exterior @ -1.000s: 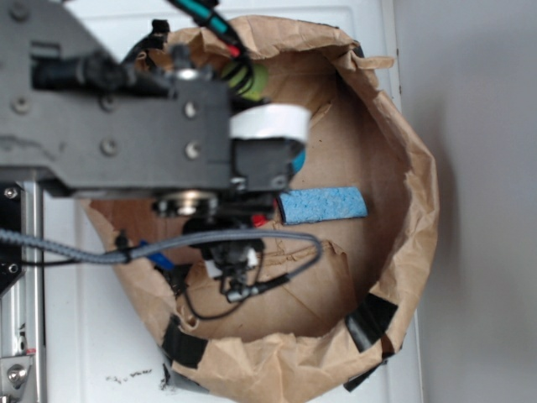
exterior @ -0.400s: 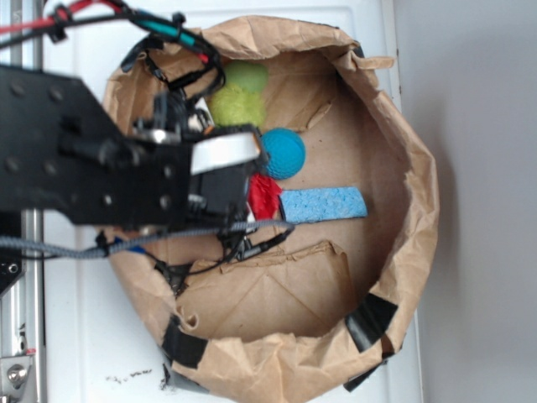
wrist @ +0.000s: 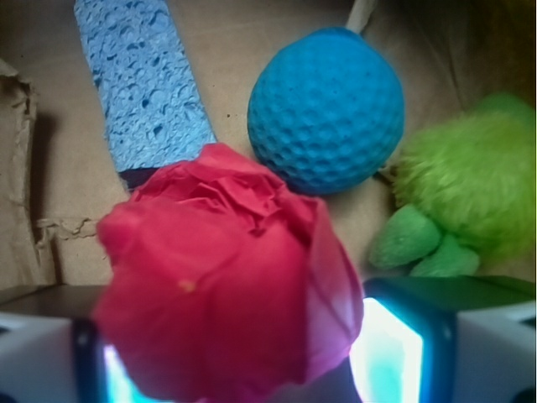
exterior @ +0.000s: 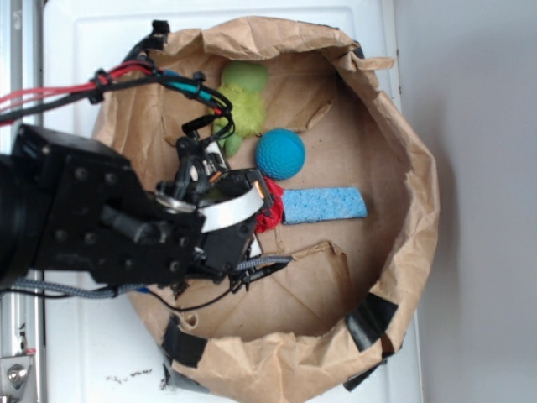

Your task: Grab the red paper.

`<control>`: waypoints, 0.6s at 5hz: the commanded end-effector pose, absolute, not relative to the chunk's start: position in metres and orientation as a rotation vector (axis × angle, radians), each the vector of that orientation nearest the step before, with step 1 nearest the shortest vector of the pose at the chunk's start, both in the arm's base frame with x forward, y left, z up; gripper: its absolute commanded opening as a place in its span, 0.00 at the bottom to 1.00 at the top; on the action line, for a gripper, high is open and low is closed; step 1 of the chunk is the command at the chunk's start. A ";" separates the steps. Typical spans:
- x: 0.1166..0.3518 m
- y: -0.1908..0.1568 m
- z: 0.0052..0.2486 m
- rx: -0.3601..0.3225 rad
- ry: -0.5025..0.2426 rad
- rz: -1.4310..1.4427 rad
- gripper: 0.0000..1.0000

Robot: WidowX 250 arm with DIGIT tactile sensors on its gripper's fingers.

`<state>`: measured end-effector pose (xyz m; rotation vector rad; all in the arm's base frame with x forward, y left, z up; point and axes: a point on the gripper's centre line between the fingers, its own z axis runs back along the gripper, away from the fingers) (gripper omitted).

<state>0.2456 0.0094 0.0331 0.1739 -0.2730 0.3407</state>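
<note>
Overhead view into an open brown paper bag [exterior: 403,168] on a white surface [exterior: 101,50]. The gripper [exterior: 256,220] sits low inside the bag, its fingertips hidden by the arm. The red paper [exterior: 270,214] shows at its tip. Just beyond lies a blue sponge [exterior: 324,204]; a teal ball [exterior: 279,154] and green plush toy [exterior: 243,105] rest nearby.
</note>
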 end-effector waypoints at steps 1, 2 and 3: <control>0.248 0.009 0.037 0.160 -0.305 0.343 0.00; 0.247 0.008 0.053 0.126 -0.287 0.332 0.00; 0.248 0.013 0.096 0.028 -0.175 0.350 0.00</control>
